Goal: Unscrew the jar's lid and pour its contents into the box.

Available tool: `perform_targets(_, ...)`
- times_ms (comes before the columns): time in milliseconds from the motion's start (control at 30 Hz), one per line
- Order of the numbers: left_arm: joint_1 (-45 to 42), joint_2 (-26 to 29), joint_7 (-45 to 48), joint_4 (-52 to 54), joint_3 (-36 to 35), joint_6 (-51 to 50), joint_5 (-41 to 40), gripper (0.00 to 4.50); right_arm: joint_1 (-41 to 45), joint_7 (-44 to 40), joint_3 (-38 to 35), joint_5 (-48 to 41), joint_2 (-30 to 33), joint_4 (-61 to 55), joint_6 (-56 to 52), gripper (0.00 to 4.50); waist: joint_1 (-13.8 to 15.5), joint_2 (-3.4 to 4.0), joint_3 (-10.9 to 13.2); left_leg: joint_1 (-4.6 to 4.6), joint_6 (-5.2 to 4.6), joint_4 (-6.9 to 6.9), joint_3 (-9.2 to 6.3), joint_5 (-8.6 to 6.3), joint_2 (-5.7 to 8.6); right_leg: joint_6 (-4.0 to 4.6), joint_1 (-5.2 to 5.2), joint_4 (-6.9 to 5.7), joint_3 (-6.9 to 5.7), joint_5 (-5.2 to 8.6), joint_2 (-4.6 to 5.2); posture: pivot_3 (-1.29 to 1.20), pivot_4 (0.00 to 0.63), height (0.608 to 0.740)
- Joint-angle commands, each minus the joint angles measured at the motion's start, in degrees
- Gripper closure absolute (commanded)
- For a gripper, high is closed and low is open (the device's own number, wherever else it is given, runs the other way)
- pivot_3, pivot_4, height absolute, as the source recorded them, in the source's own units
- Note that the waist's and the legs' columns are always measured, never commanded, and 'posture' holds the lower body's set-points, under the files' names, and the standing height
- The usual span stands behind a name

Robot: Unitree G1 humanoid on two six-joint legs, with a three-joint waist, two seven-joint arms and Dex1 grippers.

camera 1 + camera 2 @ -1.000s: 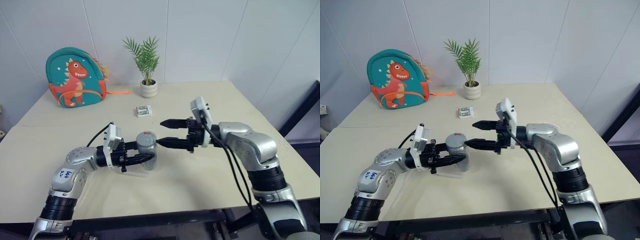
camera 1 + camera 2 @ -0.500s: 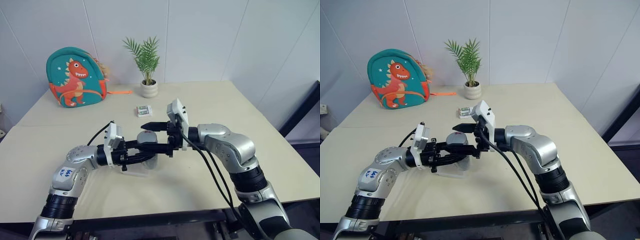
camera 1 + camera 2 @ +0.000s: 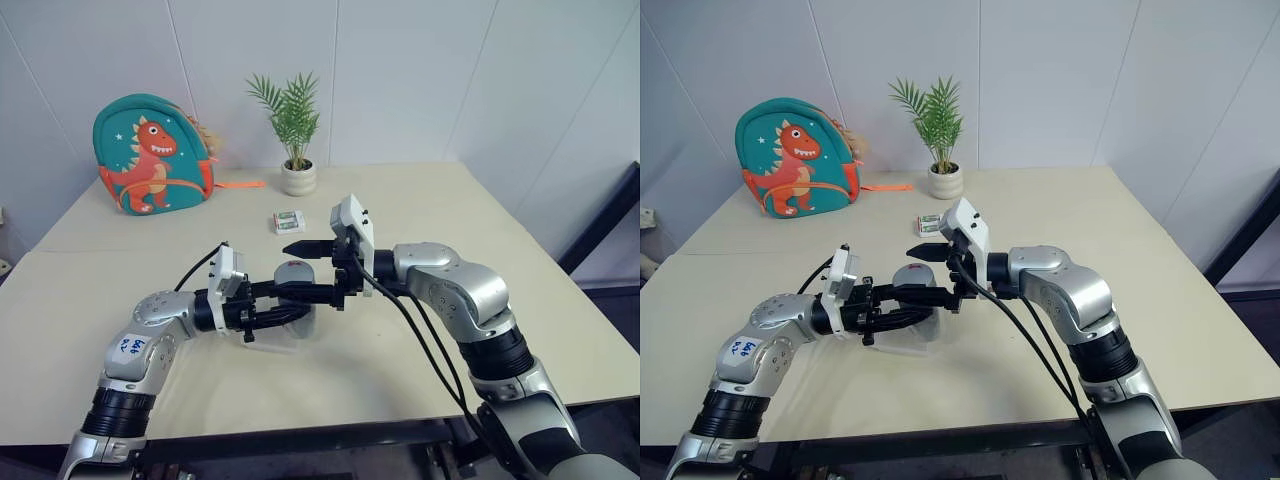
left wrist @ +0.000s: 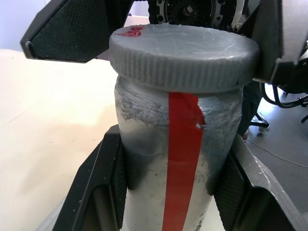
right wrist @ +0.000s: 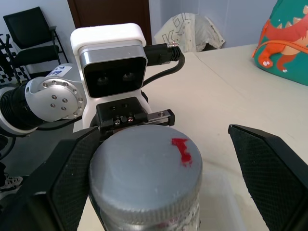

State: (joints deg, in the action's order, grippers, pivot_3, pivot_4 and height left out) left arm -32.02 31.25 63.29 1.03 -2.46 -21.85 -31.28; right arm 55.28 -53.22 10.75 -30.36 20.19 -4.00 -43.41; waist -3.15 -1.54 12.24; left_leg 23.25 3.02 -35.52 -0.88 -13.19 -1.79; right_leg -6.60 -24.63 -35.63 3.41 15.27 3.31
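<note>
Table (image 3: 420, 330), pale and wide, carries everything in the scene. At its far edge by the wall lie a teal backpack (image 3: 150, 155) with an orange dinosaur and, just to its right, a potted plant (image 3: 293, 135) in a white pot. A small white-and-green packet (image 3: 288, 221) lies on the tabletop in front of the plant, well apart from the arms.

Both arms meet near the middle of the table. The right gripper (image 3: 305, 270) reaches in level from the right with its two black fingers spread wide, one on either side of the lid (image 5: 144, 175); the right wrist view shows the left-hand finger right up against the lid's rim but a clear gap at the right-hand one, so it holds nothing. The left gripper (image 4: 168, 178) comes in level from the left and is clamped on the jar (image 4: 175, 168), its fingers pressed against the body on both sides below the lid.

The jar stands upright, silvery with a red stripe down its side. Under and around it shows the clear box (image 3: 290, 338) on the tabletop; whether the jar rests in it or hangs just over it I cannot tell. The grey ribbed lid, with a red mark near its edge, sits closed on top of the jar.
</note>
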Motion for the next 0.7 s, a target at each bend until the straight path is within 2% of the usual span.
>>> perform_targets(33, -0.94, -0.16, 0.48, 0.61, -0.45, 0.83, -0.58, 2.55, 0.03, -0.16, -2.5, -0.34, 1.28, -1.21, 0.98, 0.04, -0.01, 0.0, 0.0, 0.0, 0.0, 0.0, 0.0, 0.0, 0.0, 0.0, 0.0, 0.0, 0.0, 0.0, 0.0, 0.0, 0.15, 0.74)
perform_targets(700, -1.47, 0.09, 0.94, -0.36, -0.36, 1.28, -0.46, 2.55, -2.0, -4.68, -4.34, -2.51, 5.8, -1.74, 0.93, 0.04, 0.01, 0.0, 0.0, 0.0, 0.0, 0.0, 0.0, 0.0, 0.0, 0.0, 0.0, 0.0, 0.0, 0.0, 0.0, 0.0, 0.15, 0.74)
